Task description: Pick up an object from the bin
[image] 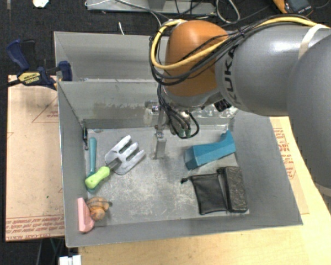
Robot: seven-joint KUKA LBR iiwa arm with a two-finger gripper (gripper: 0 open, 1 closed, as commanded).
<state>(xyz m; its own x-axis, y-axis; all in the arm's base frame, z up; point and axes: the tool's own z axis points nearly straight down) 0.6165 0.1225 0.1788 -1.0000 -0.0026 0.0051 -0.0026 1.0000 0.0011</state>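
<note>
Gripper (160, 147): I see it above bare bin (154, 197) floor, near the centre.
Left of it: green-handled fork (117, 160).
Right of it: blue block (209, 152).
Grip: I cannot tell.

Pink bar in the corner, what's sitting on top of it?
Nothing: a brown, shell-like lump lies beside the pink bar, at its upper end.

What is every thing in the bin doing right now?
Silver metal fork with green handle: lying flat, untouched.
Blue plastic wedge-shaped block: resting flat, untouched.
Black flat fabric pouch: lying flat against a grey sponge.
Pink flat bar: lying flat, untouched.
End effector: hanging between fork and block, touching neither.
</note>
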